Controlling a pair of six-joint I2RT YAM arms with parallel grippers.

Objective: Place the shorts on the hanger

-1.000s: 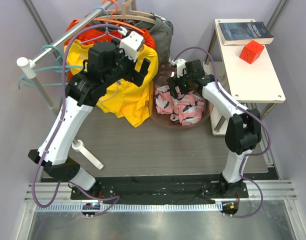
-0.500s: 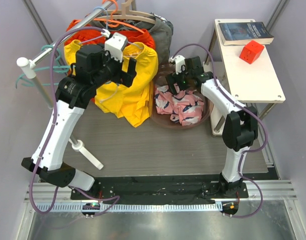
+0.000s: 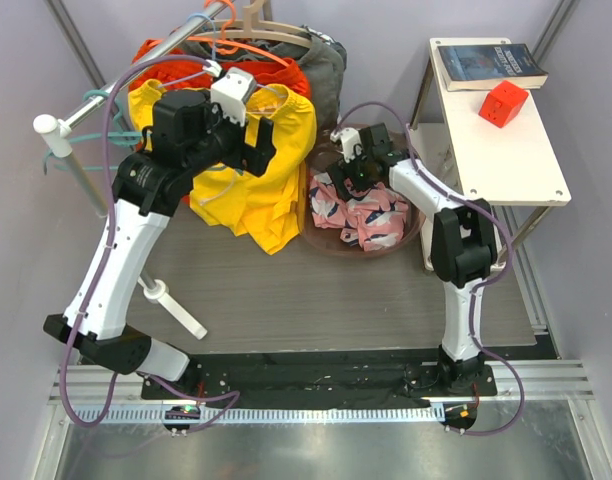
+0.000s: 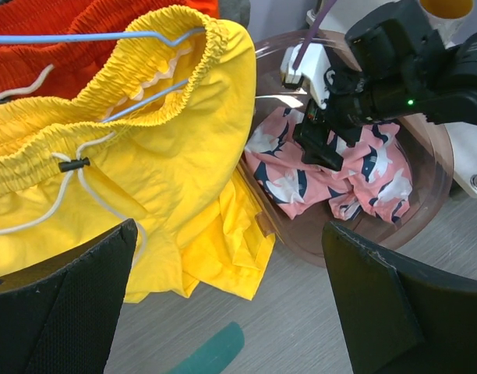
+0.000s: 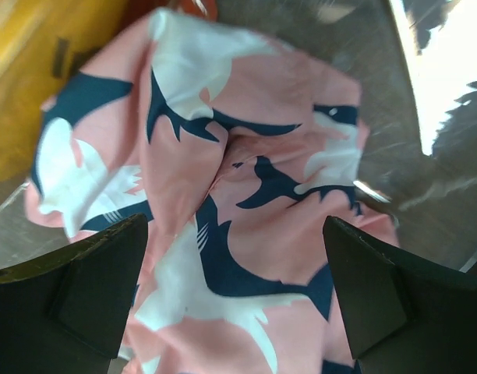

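While the shorts [image 3: 371,215] are seen crumpled up in the clear bowl [image 3: 414,232] on the bench [image 3: 286,290], the right tool [image 5: 234,288] is held just above them, spread wide. The left tool [image 4: 231,312] is spread wide too, parked over the yellow shorts [image 4: 145,179].

Yellow shorts [image 3: 256,190] drape over my worktop's far left corner, just beside a clear bowl [image 4: 429,187]; beyond the right edge, a book [image 3: 489,65] and red cube [image 3: 503,103] sit on a shelf [image 3: 506,165].
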